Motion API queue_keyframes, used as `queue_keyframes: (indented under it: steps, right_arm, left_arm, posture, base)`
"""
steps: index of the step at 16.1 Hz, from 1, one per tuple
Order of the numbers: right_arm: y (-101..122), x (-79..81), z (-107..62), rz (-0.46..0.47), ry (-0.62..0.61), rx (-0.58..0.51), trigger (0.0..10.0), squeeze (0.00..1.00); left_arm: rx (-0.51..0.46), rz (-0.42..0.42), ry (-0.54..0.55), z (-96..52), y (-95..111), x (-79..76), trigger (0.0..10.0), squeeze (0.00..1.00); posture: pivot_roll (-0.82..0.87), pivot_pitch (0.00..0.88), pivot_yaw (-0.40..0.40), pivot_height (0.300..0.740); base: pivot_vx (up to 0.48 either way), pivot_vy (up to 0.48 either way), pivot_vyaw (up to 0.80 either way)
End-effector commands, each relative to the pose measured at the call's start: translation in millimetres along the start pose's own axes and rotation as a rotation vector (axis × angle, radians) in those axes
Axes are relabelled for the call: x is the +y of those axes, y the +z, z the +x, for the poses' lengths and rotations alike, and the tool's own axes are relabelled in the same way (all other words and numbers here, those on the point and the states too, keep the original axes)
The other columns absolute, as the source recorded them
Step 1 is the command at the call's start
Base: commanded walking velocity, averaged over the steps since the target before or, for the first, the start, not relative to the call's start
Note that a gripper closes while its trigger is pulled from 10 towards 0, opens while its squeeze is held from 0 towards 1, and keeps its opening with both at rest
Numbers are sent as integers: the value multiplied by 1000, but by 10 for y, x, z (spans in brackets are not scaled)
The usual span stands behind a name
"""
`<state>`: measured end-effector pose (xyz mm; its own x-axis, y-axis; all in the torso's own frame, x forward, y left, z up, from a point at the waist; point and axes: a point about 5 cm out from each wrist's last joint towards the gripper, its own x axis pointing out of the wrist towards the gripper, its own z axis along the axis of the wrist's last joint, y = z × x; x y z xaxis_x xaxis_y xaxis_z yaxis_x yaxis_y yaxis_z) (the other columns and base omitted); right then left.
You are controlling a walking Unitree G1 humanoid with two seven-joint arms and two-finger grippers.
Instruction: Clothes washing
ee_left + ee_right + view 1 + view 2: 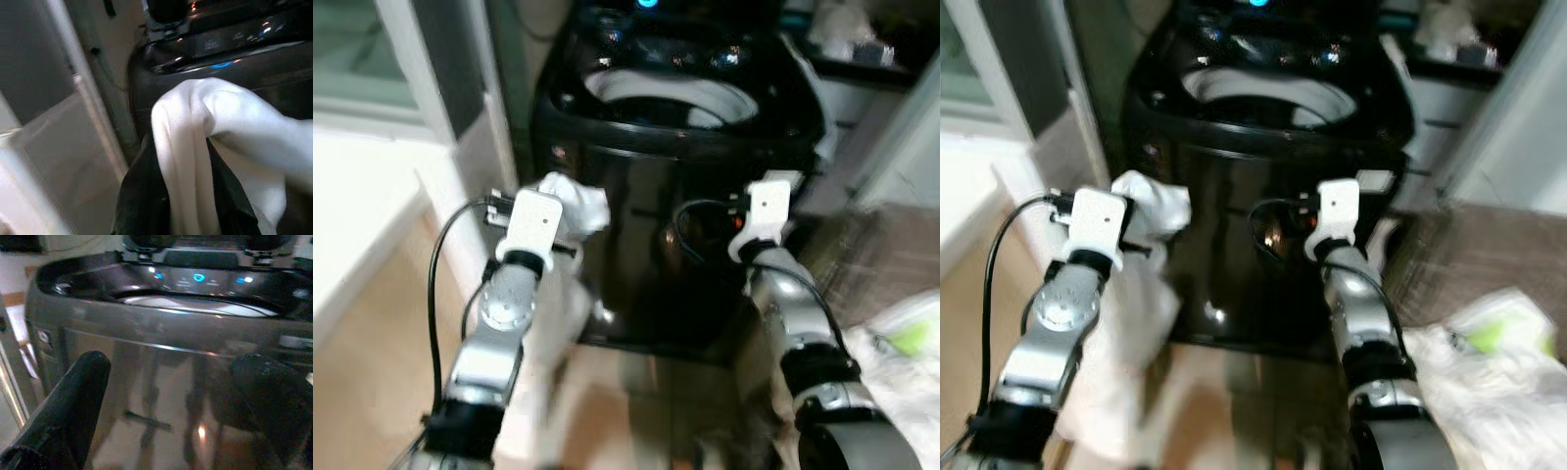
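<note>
A black top-loading washing machine [675, 186] stands in front of me with its lid open and the pale drum [671, 98] showing. My left gripper [570, 208] is raised at the machine's front left corner, shut on a white garment [205, 147] that bunches over its fingers and hangs down beside the arm. My right gripper [176, 396] is open and holds nothing, its two black fingers [68, 406] spread wide just in front of the machine's glossy front panel, below the rim.
A white door frame [421, 78] and wall rise on the left. White plastic bags [1489, 372] with something green lie on the floor at the right. White cabinets [891, 137] stand to the right of the machine. Lit controls [198, 278] run along the machine's back edge.
</note>
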<state>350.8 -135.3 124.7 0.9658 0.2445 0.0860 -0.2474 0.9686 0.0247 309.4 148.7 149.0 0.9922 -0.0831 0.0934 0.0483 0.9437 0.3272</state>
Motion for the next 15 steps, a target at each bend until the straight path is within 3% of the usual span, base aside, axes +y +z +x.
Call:
queue_keyframes:
  steps: [1,5,6,10,15]
  right_arm:
    - [30,95,35,-1,14,-21,10000,0]
    - [14,206,66,51,-4,-37,10000,0]
    - [15,212,73,58,-13,-38,10000,0]
    - [48,161,68,20,-66,-53,10000,0]
    - [54,120,77,-8,-47,-49,10000,0]
  left_arm:
    - [68,-40,14,29,-89,81,0,0]
    - [73,-44,53,11,-92,229,0,0]
    - [91,-46,60,23,-110,237,10000,0]
    - [106,-36,45,67,-140,220,10000,0]
    - [56,-39,61,135,-83,172,10000,0]
  posture:
    - [-32,0,-11,740]
    - [-9,0,25,740]
    - [-6,0,30,740]
    - [-22,0,51,740]
    - [-47,0,9,740]
  base:
    - [0,0,0]
    - [0,0,0]
    - [0,0,0]
    - [0,0,0]
    - [0,0,-238]
